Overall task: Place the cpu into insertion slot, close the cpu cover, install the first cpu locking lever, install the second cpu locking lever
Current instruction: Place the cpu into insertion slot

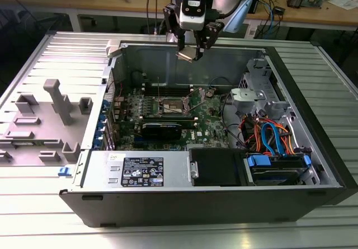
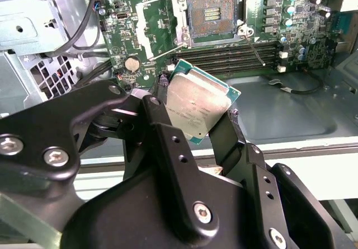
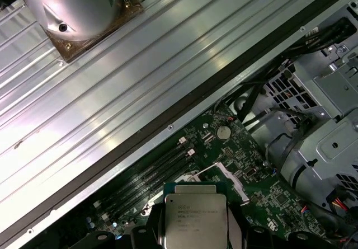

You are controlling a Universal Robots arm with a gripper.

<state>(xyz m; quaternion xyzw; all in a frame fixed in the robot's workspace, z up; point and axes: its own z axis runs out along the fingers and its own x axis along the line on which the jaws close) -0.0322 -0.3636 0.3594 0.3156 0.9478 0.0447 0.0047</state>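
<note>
The first step is in hand: the gripper (image 1: 190, 51) has its jaws clamped on two opposite edges of the cpu (image 1: 188, 53), which hangs tilted in the air over the far wall of the open computer case (image 1: 224, 204), well apart from the board below. In the second wrist view the cpu (image 2: 198, 106) shows its silver top, and beyond it the insertion slot (image 2: 213, 14) lies bare with its dark centre uncovered. Seating the chip will, I judge, call for levelling it and squaring its edges to the socket rim. The case also holds the green motherboard (image 1: 210, 117), long black memory slots (image 2: 224, 53) beside the socket, and orange and blue cables (image 1: 268, 137) towards the exterior view's right.
</note>
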